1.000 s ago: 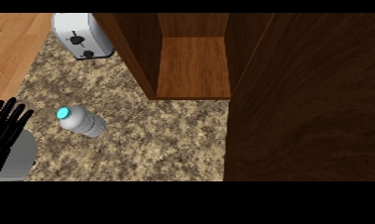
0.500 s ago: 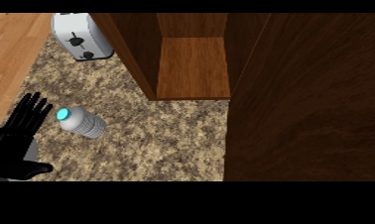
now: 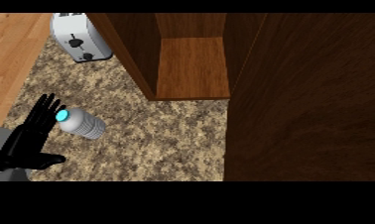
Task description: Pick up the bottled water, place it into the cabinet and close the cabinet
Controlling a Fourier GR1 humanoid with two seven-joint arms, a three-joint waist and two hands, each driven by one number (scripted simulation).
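My left hand [image 3: 28, 136], fingers straight and spread, has moved farther in from the near left since a moment ago and now sits just beside the bottled water [image 3: 81, 123]. The clear bottle with a bright blue cap stands upright on the speckled surface [image 3: 161, 129], no label readable. The cabinet [image 3: 192, 67] stands open beyond it, a toaster [image 3: 79, 37] at far left.

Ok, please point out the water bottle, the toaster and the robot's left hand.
Water bottle [image 3: 85, 124], head view, on its clear body.
Toaster [image 3: 81, 37], head view, on its white side.
Left hand [image 3: 26, 140], head view, on the palm.
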